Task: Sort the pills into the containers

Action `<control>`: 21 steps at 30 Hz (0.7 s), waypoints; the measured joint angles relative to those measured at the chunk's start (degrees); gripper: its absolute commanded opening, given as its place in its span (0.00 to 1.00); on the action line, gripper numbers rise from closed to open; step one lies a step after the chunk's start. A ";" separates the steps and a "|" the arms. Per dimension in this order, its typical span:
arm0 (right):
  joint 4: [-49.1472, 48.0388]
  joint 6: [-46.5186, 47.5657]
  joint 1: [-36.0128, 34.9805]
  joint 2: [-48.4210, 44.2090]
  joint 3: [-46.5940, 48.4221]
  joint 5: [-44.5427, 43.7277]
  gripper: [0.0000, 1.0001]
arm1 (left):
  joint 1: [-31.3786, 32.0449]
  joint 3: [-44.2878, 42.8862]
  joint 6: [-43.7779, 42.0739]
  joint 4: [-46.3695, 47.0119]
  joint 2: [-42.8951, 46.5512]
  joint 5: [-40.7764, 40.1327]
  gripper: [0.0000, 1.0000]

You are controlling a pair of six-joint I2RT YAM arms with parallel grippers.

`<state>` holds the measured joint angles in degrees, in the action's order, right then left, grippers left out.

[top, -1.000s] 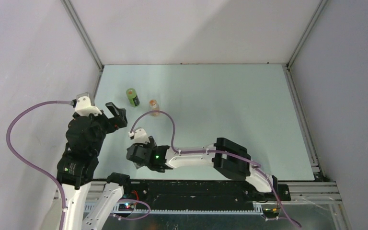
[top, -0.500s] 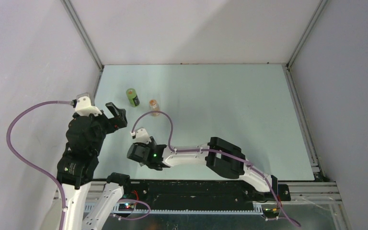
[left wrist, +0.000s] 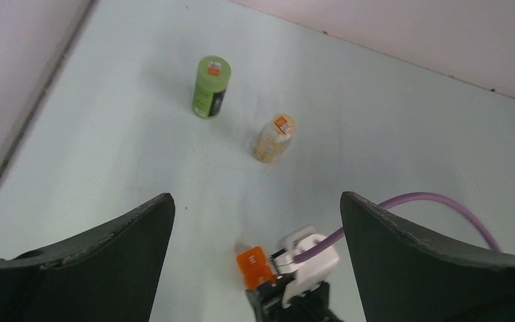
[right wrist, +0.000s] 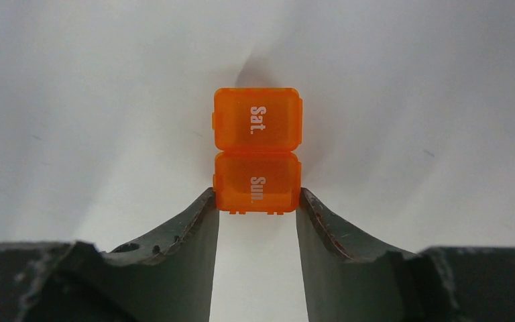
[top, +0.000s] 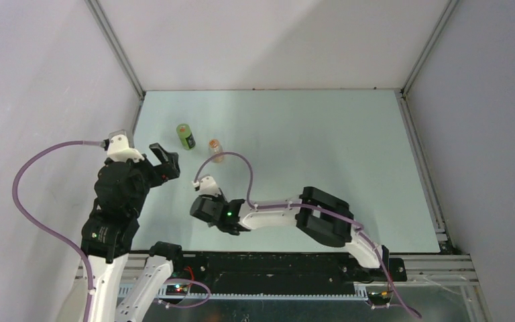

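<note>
The right jaws are closed on the orange box (right wrist: 257, 157), their dark, scuffed fingers (right wrist: 194, 231) pressing both sides of its near cell, marked "Sun."; the cell marked "Sat." juts free at 12 o'clock in the right wrist view. The box is translucent orange plastic, two rounded square lidded cells joined end to end with white lettering. Whether it rests on the worktop (top: 322, 147) or hangs just above it cannot be told. The left jaws stand wide open and hold nothing, their matte black fingers (left wrist: 107, 248) spread at the lower corners of the left wrist view, with the box and the right wrist's white fitting low between them. In the top view the clear orange-topped vial (top: 215, 150) stands upright near 12 o'clock from the right jaws, and the green cylindrical bottle (top: 186, 136), with its dark label, stands upright at 10 o'clock from the vial, apart from it. A glossy purple cable (top: 231, 157) arches above the right wrist. The worktop is a smooth, pale mint sheet, faintly smudged, enclosed by plain off-white walls with aluminium rails (top: 117, 47) along the corners.
</note>
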<state>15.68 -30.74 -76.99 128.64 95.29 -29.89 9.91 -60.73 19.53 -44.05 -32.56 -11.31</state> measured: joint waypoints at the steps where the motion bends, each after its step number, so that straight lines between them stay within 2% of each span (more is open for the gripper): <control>1: -1.44 0.87 0.37 -2.25 -3.80 0.24 0.38 | 0.00 0.42 0.50 0.04 0.02 0.39 0.98; 5: -3.72 4.79 2.69 -10.21 -15.45 1.38 0.38 | 0.00 5.42 4.37 1.51 -0.04 3.54 0.90; 11: -6.80 9.22 7.32 -22.82 -29.68 5.03 0.38 | 0.92 17.16 12.22 5.35 -3.19 13.42 0.88; 16: -13.68 10.21 11.15 -34.64 -40.65 11.41 0.41 | 4.09 27.93 19.74 14.51 -3.41 20.48 0.89; 21: -17.86 10.95 12.94 -42.64 -46.45 16.15 0.42 | 9.51 32.89 25.62 25.00 -4.26 24.00 0.91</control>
<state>-2.17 -19.79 -64.05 86.00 48.84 -13.74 19.42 -27.83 45.15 -19.05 -36.82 12.69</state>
